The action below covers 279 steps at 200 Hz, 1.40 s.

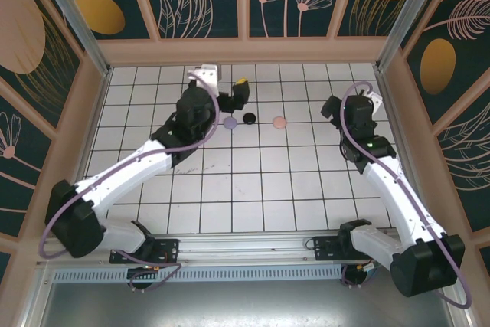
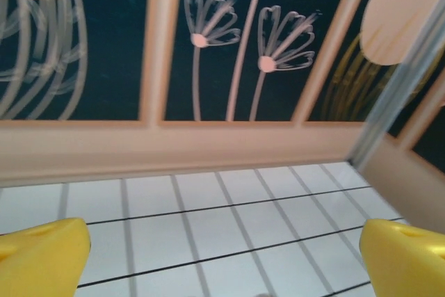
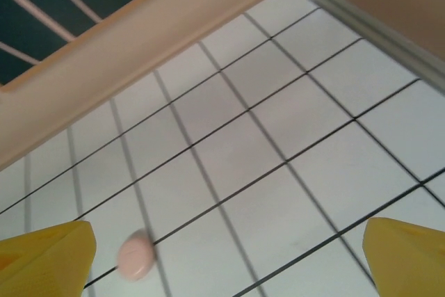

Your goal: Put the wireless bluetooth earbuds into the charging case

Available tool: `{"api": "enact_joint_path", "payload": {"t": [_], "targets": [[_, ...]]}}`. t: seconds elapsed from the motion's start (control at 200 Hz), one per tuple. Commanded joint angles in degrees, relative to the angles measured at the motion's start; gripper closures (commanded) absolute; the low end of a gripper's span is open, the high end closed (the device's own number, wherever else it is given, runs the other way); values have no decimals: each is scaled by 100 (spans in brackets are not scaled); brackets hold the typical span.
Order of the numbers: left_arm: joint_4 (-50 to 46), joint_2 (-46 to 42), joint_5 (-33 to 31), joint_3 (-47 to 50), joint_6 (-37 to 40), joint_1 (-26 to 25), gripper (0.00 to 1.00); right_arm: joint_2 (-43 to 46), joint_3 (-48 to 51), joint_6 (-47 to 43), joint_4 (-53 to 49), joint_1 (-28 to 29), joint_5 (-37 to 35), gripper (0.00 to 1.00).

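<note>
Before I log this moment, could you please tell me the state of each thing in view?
left gripper: open, empty.
right gripper: open, empty.
pink case: lying free, looks shut.
purple case: lying free, lid too small to tell.
black case: lying free, lid too small to tell.

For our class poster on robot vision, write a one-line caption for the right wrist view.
Right gripper open over the white tiled table, a small pink case lying beside one yellow finger.

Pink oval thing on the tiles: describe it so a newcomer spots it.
On the white tiled floor, near the back wall, three small rounded items lie in a row. The pale pink oval is rightmost; the black one sits in the middle, the lilac one on the left.
</note>
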<state>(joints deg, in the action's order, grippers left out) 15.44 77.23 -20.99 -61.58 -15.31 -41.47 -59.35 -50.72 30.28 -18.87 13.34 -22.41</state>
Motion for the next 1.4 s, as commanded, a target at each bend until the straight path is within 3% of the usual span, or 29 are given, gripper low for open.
{"api": "enact_joint_path", "payload": {"t": [0.0,0.15,0.26,0.455,0.791,1.096,1.216,1.306,1.391], "targets": [[891,-492,-668,738,1064,159,1,-30,414,-207,806,-244,-403,1],[1213,-1081,-710,1655,1293,844,1,-220,1064,-572,1691,-426,-820,1],[1769,-1369,-833,2464,1533,1403,1,-311,1639,-974,2579,-670,-616,1],[2975,-1614,-379,3892,1096,2541,1,-489,2556,-1477,4085,-1046,-402,1],[4974,-1100,-259,5282,1430,3039,1,-966,3444,-2148,6491,-1174,-123,1],[5845,-148,750,5347,1563,3517,1,-2519,3714,-2707,8791,-1191,551,1],[6551,422,1223,5506,1535,3688,1,-2639,3678,-2823,8724,-1342,1420,1],[6698,760,1482,5433,1527,3795,1,-2924,4026,-2781,9689,-1454,1634,1],[6623,965,1621,5282,1446,3894,1,-2893,3839,-2883,9291,-1492,2037,1]]}}
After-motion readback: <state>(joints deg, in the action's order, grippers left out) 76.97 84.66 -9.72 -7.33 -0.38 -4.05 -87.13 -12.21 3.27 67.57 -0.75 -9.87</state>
